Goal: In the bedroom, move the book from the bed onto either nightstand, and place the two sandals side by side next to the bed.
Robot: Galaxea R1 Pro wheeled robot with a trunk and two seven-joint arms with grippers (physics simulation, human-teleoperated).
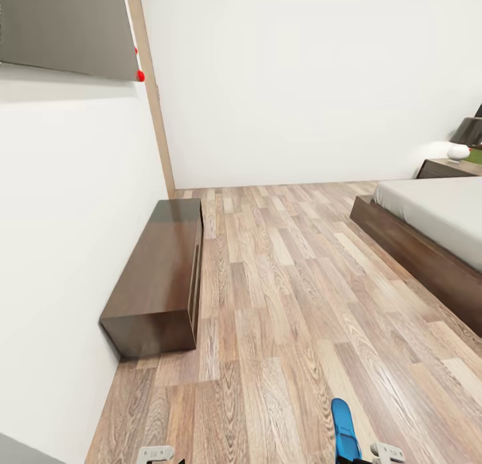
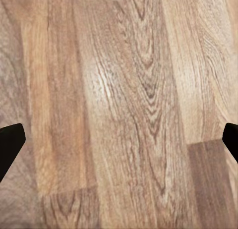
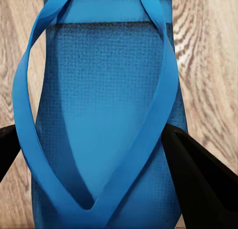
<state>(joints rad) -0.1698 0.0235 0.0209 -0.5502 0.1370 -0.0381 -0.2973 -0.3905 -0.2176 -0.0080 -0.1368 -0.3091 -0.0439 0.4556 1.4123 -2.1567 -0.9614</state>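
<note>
One bright blue sandal fills the right wrist view, straps up, with my right gripper shut on its sides, a black finger pressed against its edge. In the head view the same sandal juts forward over the wood floor from my right gripper at the lower edge. My left gripper hangs open over bare planks, nothing between its fingers. The bed lies at the right, and a nightstand stands beyond it by the far wall. The book is out of view.
A long low dark dresser runs along the left wall under a grey wall panel. A dark lamp and a white round object stand on the nightstand. Wood floor stretches between dresser and bed.
</note>
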